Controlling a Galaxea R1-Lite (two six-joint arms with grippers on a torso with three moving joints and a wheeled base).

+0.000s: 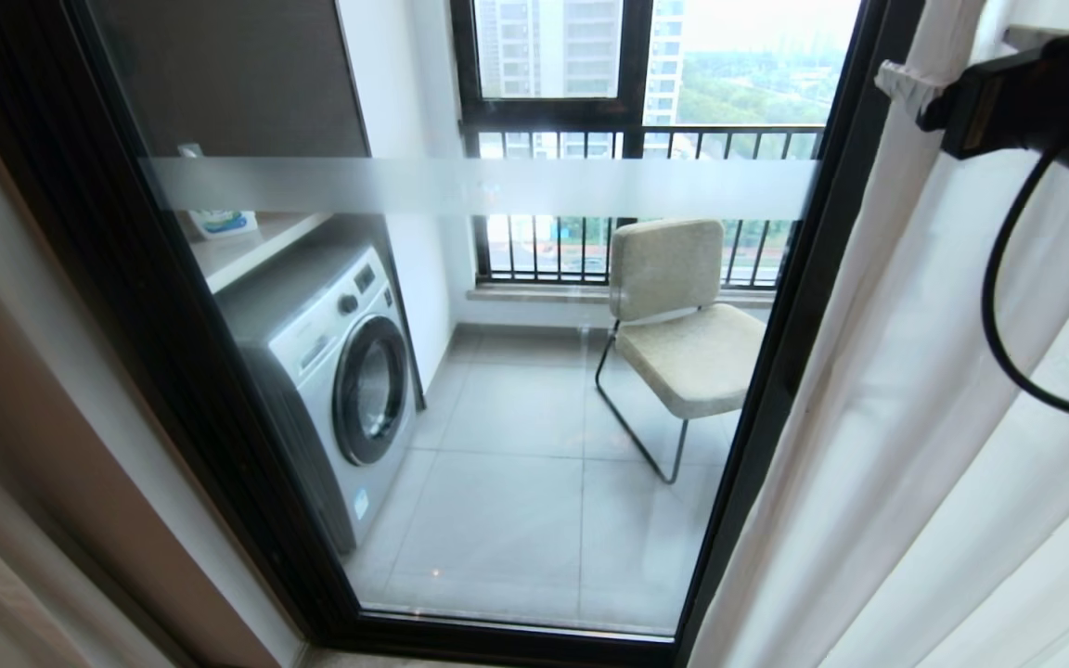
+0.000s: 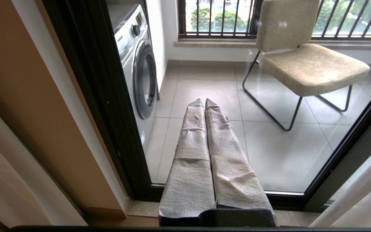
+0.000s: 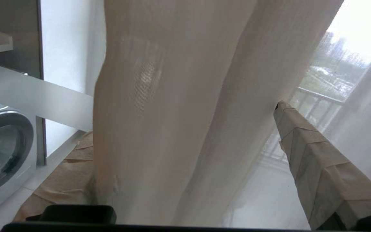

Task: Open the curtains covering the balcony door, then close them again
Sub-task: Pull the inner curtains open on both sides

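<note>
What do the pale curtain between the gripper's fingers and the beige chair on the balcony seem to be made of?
The pale curtain looks like thin woven fabric: a fine ribbed weave shows, and light passes through it. The beige chair seems to have nubby textile padding on a thin dark frame, probably metal tube, judging by its slim bent legs.

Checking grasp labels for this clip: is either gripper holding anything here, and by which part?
Nothing is held. The right gripper is open, its fingers apart with a fold of the curtains hanging between them, unclamped. The left gripper is shut on nothing.
</note>
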